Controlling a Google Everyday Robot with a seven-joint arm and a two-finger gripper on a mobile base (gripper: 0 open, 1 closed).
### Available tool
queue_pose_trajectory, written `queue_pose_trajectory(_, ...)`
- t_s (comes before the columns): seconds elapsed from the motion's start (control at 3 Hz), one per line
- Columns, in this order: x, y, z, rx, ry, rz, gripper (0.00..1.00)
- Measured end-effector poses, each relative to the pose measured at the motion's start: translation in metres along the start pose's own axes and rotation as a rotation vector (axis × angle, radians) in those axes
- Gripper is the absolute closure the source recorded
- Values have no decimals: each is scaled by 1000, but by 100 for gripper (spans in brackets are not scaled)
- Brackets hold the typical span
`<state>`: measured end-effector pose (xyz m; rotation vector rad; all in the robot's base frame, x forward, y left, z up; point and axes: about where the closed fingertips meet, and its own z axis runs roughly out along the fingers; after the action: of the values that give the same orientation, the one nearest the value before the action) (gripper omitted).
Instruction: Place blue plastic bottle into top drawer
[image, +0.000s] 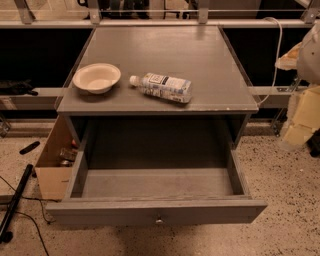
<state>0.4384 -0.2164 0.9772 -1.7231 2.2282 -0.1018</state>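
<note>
Top drawer (159, 212) is nearest: pulled fully out, round knob centred on its front panel, nothing visible inside. Speckled floor (290, 200) below, with a black rod (15, 200) and cables at left. Open cardboard box (52, 167) sits against the cabinet's left side, some small items inside.

Gripper (302, 117): pale blurred shape at the right edge, beside the cabinet well above top-surface height, well apart from the bottle. Spread fully open. Not holding anything I can see.

Blue plastic bottle (162, 87) lies on its side on the cabinet top (200, 55), near the front edge, white cap pointing left. Cream bowl (96, 77) upright just left of the cap, not touching. Metal rail (150, 23) runs across behind.
</note>
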Motion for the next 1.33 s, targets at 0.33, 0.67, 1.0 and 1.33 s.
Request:
queue_pose_trajectory(0.33, 0, 0, 0, 0, 0, 0, 0)
queue_pose_trajectory(0.67, -25, -28, 2, 15, -102, -77, 0)
queue_pose_trajectory(1.0, -69, -76, 14, 9, -289, -95, 0)
queue_pose_trajectory(1.33, -109, -110, 31, -32, -458, -31, 0)
